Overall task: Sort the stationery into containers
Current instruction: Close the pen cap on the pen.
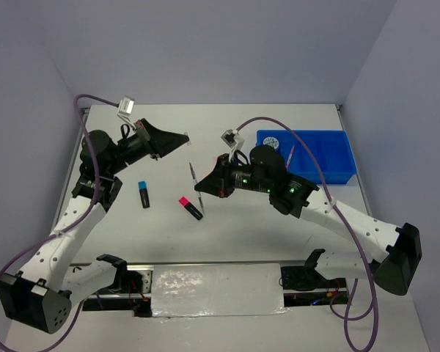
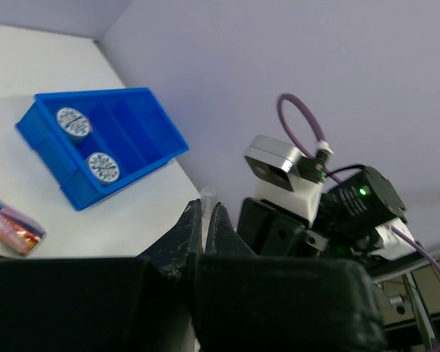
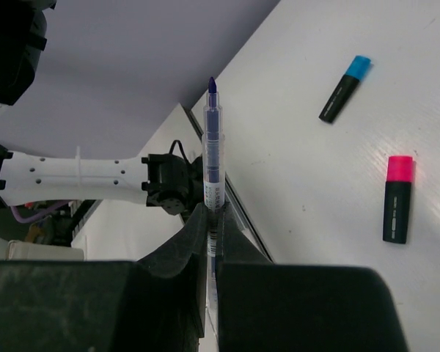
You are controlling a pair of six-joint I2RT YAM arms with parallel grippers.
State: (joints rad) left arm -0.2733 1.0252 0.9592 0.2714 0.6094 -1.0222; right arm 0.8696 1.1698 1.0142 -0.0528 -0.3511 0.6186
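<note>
The work surface is a white table enclosed by plain lavender walls, with my two arm bases at its near edge. My right gripper is closed on a thin pen. The fingers clamp the clear barrel low down, and the blue tip points away from the wrist. In the top view this pen sits in the gripper over the middle of the table, well apart from the tray. My left gripper is raised above the far left part of the table. Its fingers are drawn together to a narrow slit and pinch a thin pale item. Only the translucent end of this item projects, and I cannot tell what it is. The blue tray rests at the far right of the table. The left wrist view shows two tape rolls lying flat in its end section. I cannot tell whether a divider runs between them. A thin pinkish pen stands tilted inside the tray, just behind my right arm. Two highlighters lie loose on the table. The blue-capped highlighter is left of centre. The pink-capped highlighter is beside it to the right, just below my right gripper. The two do not touch. A colourful packet shows at the left edge of the left wrist view, partly cut off.
</note>
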